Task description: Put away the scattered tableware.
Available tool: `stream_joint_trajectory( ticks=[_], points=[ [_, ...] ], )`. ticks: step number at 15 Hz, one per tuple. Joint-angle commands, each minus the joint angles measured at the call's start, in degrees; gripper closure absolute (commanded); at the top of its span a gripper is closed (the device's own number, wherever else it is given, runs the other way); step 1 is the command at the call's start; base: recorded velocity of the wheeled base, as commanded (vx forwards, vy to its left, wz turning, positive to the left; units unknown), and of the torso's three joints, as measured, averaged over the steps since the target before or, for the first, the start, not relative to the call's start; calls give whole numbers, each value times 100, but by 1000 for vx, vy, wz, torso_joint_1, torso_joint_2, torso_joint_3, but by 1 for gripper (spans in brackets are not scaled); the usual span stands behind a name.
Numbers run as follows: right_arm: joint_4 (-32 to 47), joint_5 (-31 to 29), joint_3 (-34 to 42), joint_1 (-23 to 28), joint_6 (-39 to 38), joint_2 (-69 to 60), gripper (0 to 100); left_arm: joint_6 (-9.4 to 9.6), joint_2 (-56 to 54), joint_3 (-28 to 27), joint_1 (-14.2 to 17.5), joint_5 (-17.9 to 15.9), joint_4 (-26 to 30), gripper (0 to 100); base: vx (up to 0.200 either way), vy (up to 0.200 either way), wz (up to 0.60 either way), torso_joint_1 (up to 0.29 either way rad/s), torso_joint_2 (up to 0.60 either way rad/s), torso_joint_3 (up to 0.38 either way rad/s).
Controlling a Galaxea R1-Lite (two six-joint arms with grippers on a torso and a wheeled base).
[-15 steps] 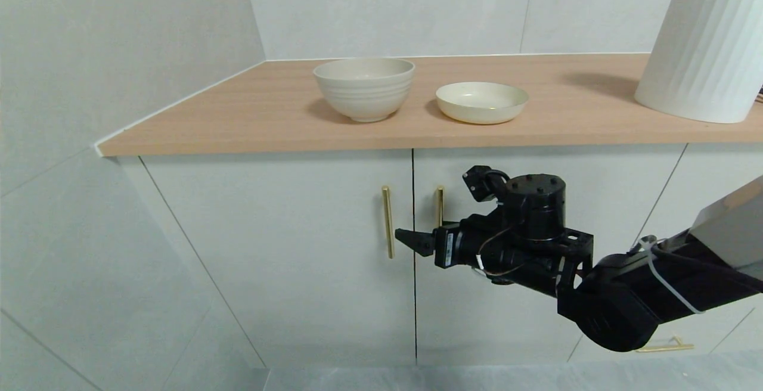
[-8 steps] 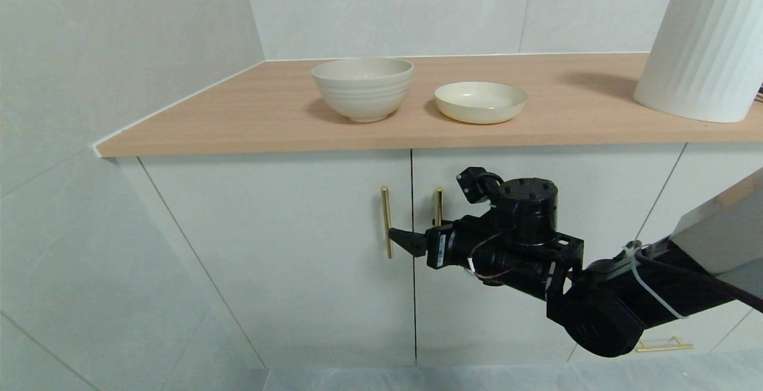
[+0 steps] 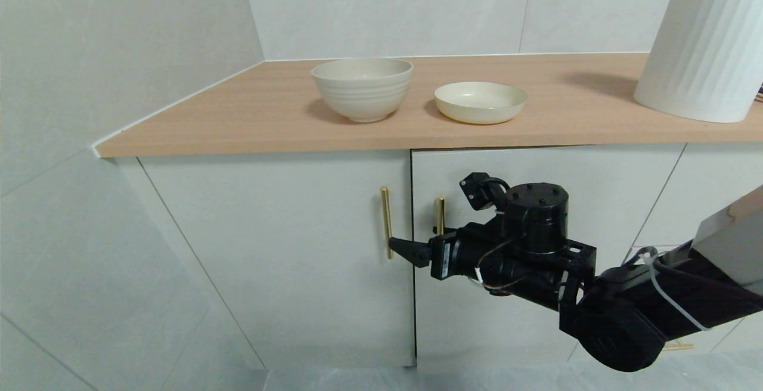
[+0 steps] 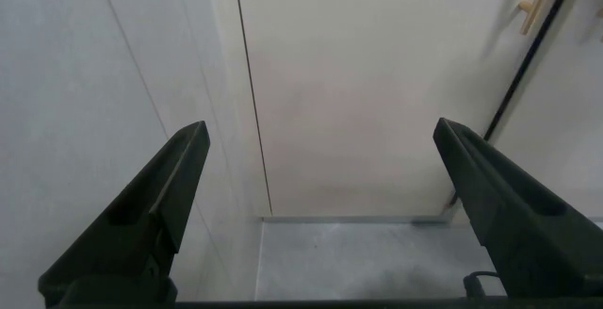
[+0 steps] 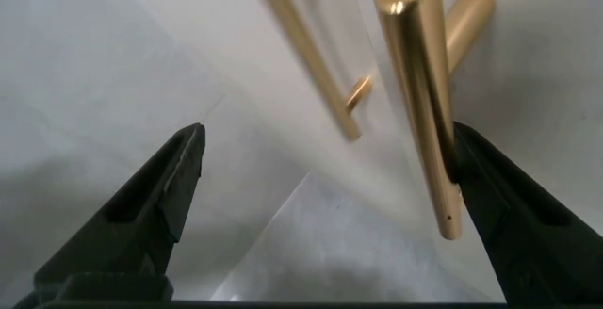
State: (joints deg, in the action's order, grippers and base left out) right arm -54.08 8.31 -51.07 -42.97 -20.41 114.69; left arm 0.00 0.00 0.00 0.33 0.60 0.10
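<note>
Nearest you, your right pincer (image 3: pixel 408 252) is hanging low in front of the cabinet, pointing across the seam between the two doors. Its fingers (image 5: pixel 151 224) are standing wide apart and gripping nothing. The right door's handle (image 5: pixel 424 92), a brass bar, is sitting between them, close against one finger, though you cannot tell whether it is touching. The left door's handle (image 3: pixel 386 221) is standing just beyond the pincer's tip. A thin dark gap is showing along the top edge of the right door (image 3: pixel 536 167).

Your left pincer (image 4: pixel 320 130) is also spread wide and holding nothing, and it is facing the foot of a cabinet door and the grey floor (image 4: pixel 358 262).

Above the doors, the wooden worktop (image 3: pixel 238 129) is carrying the tableware. The deep ribbed bowl (image 3: pixel 362 88) is sitting upright towards the corner. The shallow cream dish (image 3: pixel 480 101) is resting just beside it on its right, and the two are not touching. Farther right, a tall white ribbed container (image 3: pixel 703 45) is standing on the worktop, well apart from the dish. Pale wall tiles (image 3: pixel 387 9) are running behind it all.
</note>
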Motion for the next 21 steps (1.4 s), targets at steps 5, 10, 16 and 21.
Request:
stream_joint_trajectory(
  ticks=[5, 10, 16, 21],
  points=[
    [152, 742, 642, 8, 2, -869, 0, -9, 9, 0, 2, 2, -1, 0, 0, 0, 0, 0, 0, 0],
    [196, 909, 1072, 8, 10, -1151, 0, 53, 0, 0, 2, -16, -19, 0, 0, 0, 0, 0, 0, 0],
    [205, 926, 1319, -71, 10, -1432, 0, 97, 1195, -1819, -59, -2020, 1071, 0, 0, 0, 0, 0, 0, 0],
    [205, 918, 1380, -203, 10, -1388, 0, 79, 4878, -3366, -657, -3285, 1027, 0, 0, 0, 0, 0, 0, 0]
  ],
)
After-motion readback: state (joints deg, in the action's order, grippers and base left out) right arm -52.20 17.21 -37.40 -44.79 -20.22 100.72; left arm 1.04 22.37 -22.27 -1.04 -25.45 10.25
